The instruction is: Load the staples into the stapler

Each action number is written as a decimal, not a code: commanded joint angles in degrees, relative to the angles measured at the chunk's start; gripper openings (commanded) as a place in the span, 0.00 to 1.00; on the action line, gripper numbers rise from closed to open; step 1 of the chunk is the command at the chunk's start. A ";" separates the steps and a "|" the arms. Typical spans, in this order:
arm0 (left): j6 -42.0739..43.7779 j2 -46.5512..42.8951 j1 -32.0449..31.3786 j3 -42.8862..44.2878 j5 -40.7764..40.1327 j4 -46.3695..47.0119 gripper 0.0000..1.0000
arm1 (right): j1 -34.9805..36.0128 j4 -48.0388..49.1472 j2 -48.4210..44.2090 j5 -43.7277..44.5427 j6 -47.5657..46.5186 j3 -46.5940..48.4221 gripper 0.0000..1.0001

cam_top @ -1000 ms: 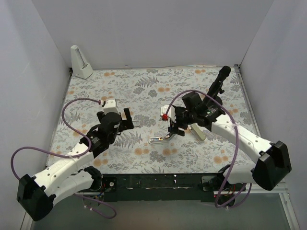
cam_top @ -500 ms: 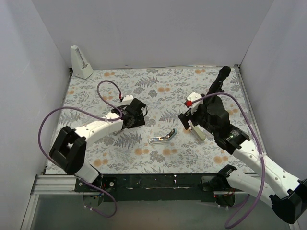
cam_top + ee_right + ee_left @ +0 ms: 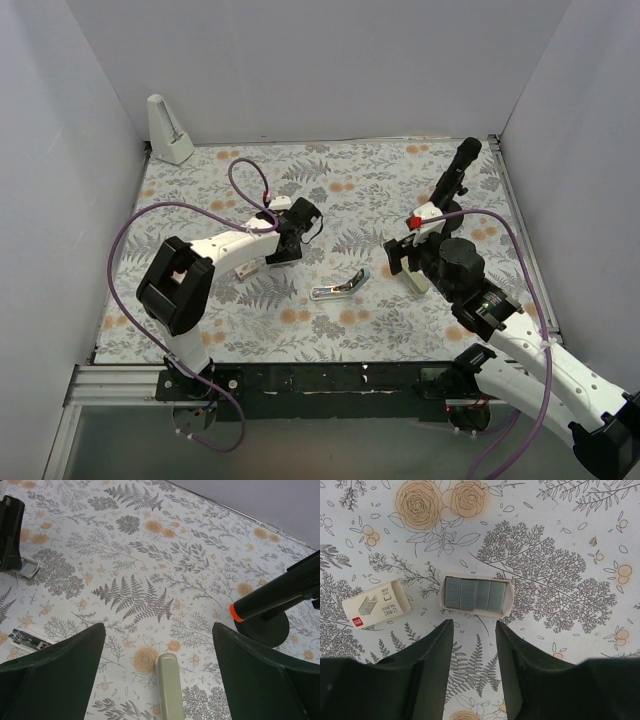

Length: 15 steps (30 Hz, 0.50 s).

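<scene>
hovering over the left half of the table [image 3: 400, 180], the left pincer [image 3: 474, 630] is released, its fingers slightly parted and empty, just short of the grey staples [image 3: 476, 594] lying in their open cardboard tray [image 3: 509, 596]. the printed box sleeve [image 3: 376, 605] lies apart beside it. the stapler [image 3: 340, 287] lies mid-table toward the near edge, silver rail showing. the right pincer [image 3: 159, 627] gapes wide, empty, above the olive bar [image 3: 169, 680] toward the right edge.
</scene>
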 commanded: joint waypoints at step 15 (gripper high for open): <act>0.89 2.52 1.76 1.01 -1.02 3.72 0.36 | 0.09 3.50 -1.15 3.26 1.74 -0.01 0.96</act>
